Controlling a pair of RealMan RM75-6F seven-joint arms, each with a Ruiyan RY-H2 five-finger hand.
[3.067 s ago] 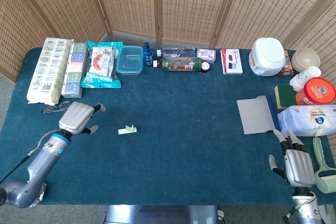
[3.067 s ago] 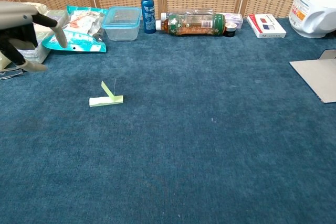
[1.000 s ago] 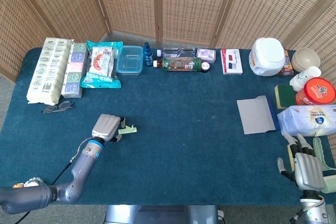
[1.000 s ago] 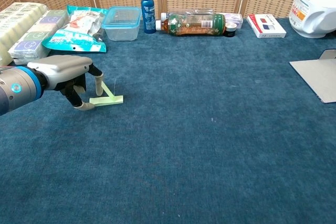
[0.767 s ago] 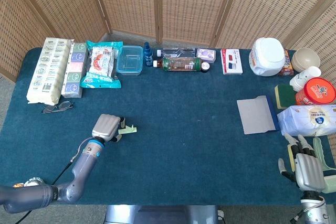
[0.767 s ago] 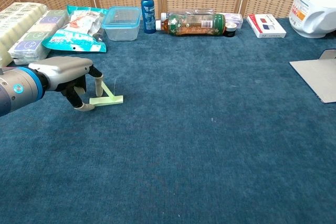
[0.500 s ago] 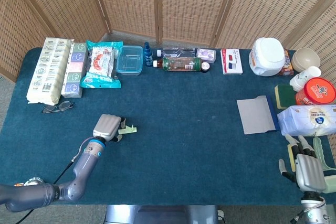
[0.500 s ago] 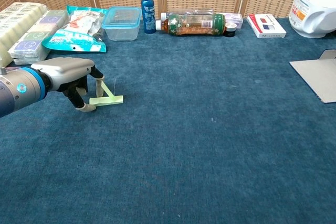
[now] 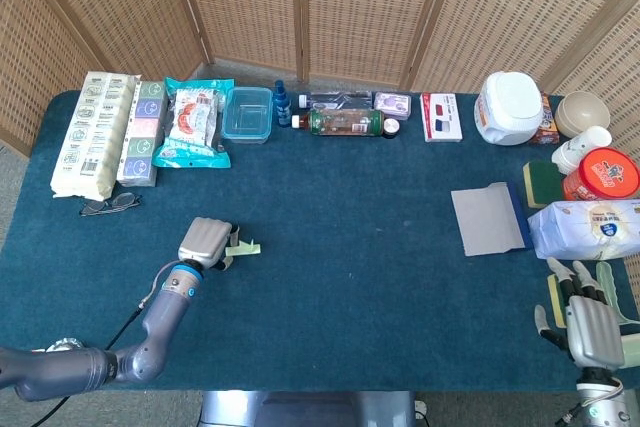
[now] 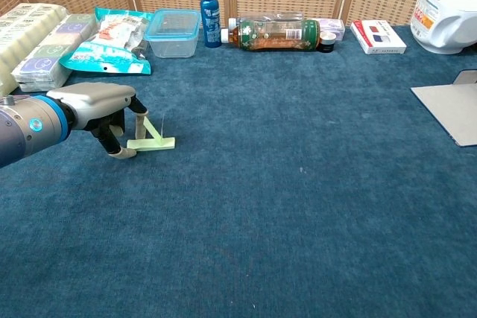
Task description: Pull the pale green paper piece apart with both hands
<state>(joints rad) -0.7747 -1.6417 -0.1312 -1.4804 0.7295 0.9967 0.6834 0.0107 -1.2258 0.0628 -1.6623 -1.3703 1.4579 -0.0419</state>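
The small pale green folded paper piece [image 10: 152,139] lies flat on the dark blue carpeted table [image 10: 298,206], left of centre, one flap sticking up, which gives me something to pinch. I have my left hand [image 10: 100,109] arched at its left end, fingertips [image 10: 140,113] at the flap, though I cannot tell whether they grip it. My right hand [image 9: 588,322] waits open at the table's near right edge, well apart from the paper, so I judge the two-handed pull not yet started.
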